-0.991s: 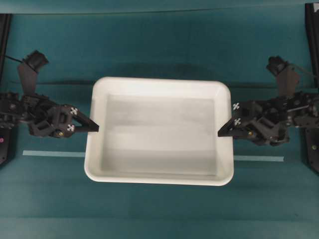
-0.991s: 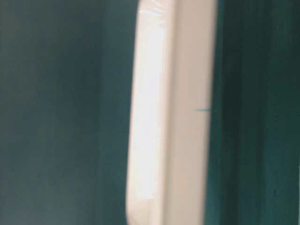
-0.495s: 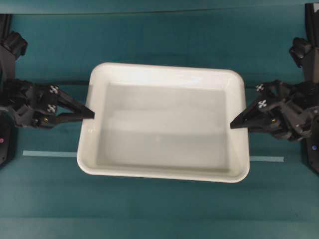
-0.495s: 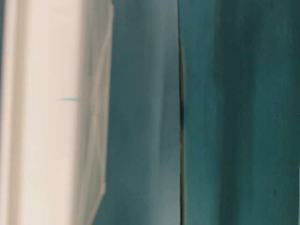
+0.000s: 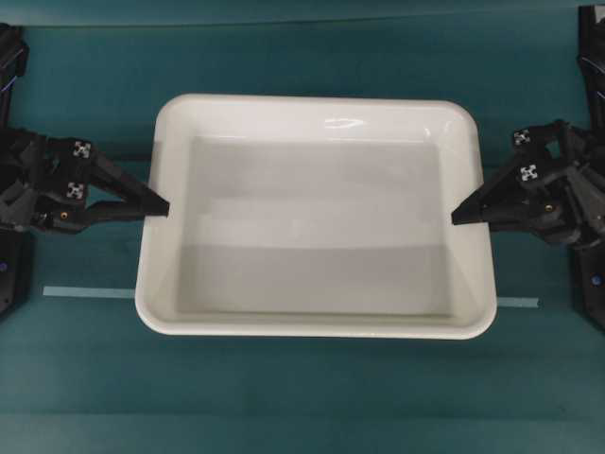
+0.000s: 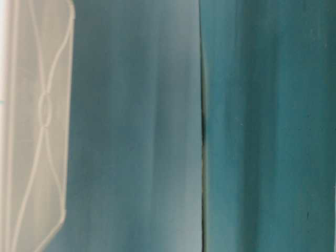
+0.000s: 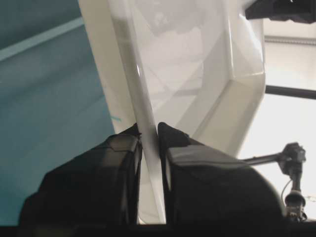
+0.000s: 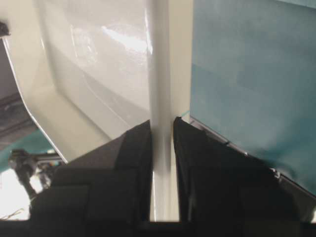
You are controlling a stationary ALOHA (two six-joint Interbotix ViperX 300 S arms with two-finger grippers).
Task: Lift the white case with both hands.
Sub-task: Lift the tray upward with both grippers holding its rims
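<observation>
Both tools are clamped on the white case (image 5: 317, 213): left tool (image 5: 161, 205) pinches the left rim, right tool (image 5: 460, 216) pinches the right rim, each near the middle of its short side. Wrist views confirm it, rim wall sandwiched between the fingers (image 7: 123, 148) on the left and the fingers (image 8: 138, 143) on the right.

Case sits between the two tools, looks clear of the teal tabletop (image 5: 312, 397); table-level view shows only its pale underside at the frame edge. Tape strip (image 5: 85, 292) lies on the tabletop, partly hidden under the near rim.

To do the lift well: raise both sides at one rate, keep the case level, don't pull the tools apart or push them together. Thin rim grip, so go slow.

Pose: both arms reach in from the sides, fingers pointing inward at the case, roughly mirrored.
</observation>
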